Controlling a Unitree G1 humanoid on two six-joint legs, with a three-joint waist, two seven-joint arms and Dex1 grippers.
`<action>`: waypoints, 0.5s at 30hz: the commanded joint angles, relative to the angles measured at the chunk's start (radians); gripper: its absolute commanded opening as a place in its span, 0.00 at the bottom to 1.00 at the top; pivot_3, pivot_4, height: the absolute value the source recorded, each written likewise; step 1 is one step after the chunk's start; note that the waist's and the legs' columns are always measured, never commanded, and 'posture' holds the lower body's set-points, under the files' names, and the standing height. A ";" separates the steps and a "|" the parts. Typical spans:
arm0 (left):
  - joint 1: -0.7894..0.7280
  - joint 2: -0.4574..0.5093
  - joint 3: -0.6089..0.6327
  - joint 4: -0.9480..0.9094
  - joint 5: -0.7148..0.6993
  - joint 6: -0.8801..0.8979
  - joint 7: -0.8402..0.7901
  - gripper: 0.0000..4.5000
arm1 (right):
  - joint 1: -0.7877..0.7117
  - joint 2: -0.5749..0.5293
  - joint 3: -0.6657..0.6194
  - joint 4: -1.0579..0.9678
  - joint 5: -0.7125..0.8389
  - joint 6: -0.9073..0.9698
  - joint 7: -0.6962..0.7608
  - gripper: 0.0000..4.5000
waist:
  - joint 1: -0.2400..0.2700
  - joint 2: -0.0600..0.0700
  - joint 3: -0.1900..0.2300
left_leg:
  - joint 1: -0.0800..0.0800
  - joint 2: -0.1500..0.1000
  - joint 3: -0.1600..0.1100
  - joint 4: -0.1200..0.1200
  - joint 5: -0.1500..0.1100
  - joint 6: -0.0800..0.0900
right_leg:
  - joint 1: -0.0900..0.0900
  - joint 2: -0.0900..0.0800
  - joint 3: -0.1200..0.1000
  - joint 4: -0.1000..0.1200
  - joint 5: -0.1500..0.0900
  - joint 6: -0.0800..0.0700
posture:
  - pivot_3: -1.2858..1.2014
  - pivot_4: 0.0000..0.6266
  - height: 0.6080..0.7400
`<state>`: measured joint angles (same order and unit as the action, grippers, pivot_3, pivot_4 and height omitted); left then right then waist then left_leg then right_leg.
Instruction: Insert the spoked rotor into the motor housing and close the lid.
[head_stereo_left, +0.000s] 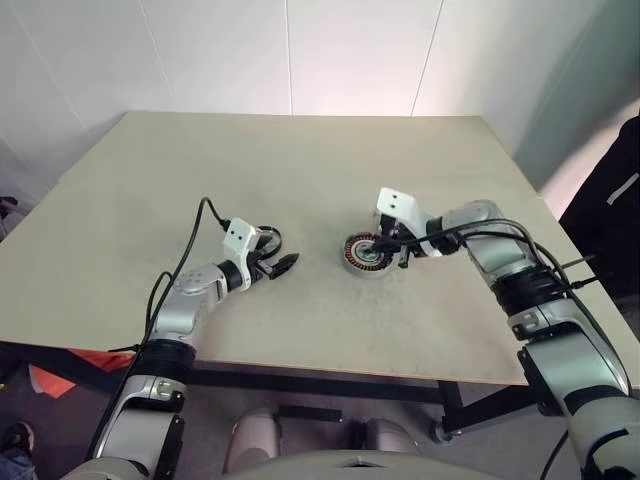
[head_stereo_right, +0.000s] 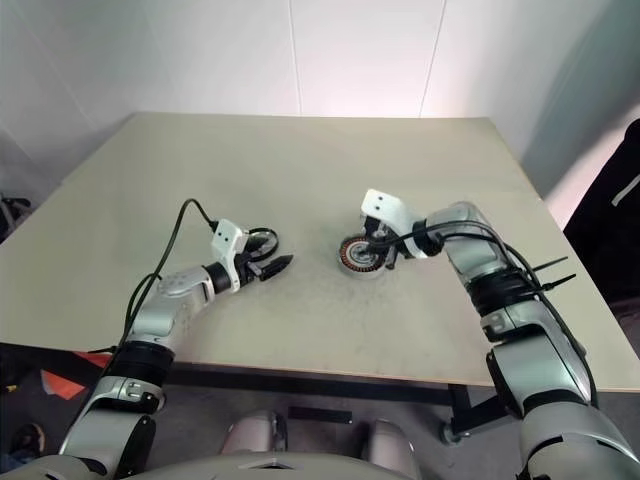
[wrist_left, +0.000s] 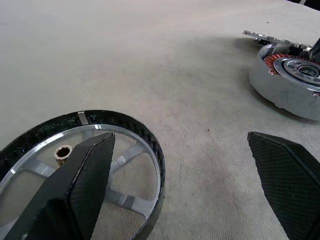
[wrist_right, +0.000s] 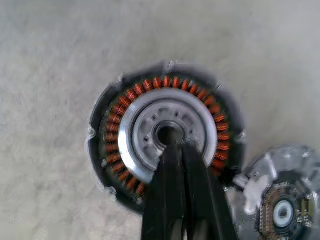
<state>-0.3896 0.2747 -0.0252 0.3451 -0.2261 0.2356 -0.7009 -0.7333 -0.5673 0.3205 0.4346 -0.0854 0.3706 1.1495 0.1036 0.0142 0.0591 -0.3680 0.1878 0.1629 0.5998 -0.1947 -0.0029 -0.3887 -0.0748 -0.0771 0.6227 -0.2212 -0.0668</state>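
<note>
Centrally, motor housing (head_stereo_left: 365, 253) on open counter (head_stereo_left: 300, 160), far from edges.
Right tool (wrist_right: 172, 145) shut over its hub; left tool (wrist_left: 200, 160) wide open, empty, over spoked rotor (wrist_left: 125, 150). Right wrist view adds lid (wrist_right: 280, 200) beside housing.

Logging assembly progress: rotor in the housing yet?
Out. The spoked rotor lies flat on the table by the left gripper; motor housing windings are exposed.
</note>
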 joint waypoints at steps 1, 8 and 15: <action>-0.015 0.003 0.016 -0.024 -0.007 -0.016 0.006 1.00 | 0.048 0.025 0.035 0.029 -0.030 0.006 -0.033 0.01 | -0.004 -0.003 -0.002 | 0.002 0.000 0.000 0.000 0.000 0.000 | 0.001 0.000 0.000 0.000 0.000 0.000 | 0.52 0.00 1.00; -0.013 0.003 0.014 -0.025 -0.007 -0.016 0.008 1.00 | -0.035 0.011 -0.030 -0.035 0.016 0.047 -0.036 0.01 | -0.007 -0.005 -0.002 | 0.016 0.000 0.000 -0.001 0.000 0.000 | 0.016 0.000 0.000 -0.003 -0.005 0.008 | 0.52 0.00 1.00; -0.021 -0.002 0.011 -0.018 -0.006 -0.018 0.007 1.00 | -0.084 -0.004 -0.039 -0.053 0.026 0.052 -0.025 0.01 | -0.005 -0.005 -0.002 | 0.015 0.000 0.000 -0.003 0.000 0.000 | 0.014 0.000 0.000 -0.004 -0.004 0.006 | 0.52 0.00 1.00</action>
<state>-0.3902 0.2700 -0.0261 0.3449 -0.2263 0.2347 -0.6939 -0.7903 -0.5573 0.3121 0.4083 -0.0739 0.4263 1.1206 0.0986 0.0093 0.0575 -0.3536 0.1877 0.1629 0.5956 -0.1950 -0.0032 -0.3747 -0.0747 -0.0772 0.6187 -0.2231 -0.0639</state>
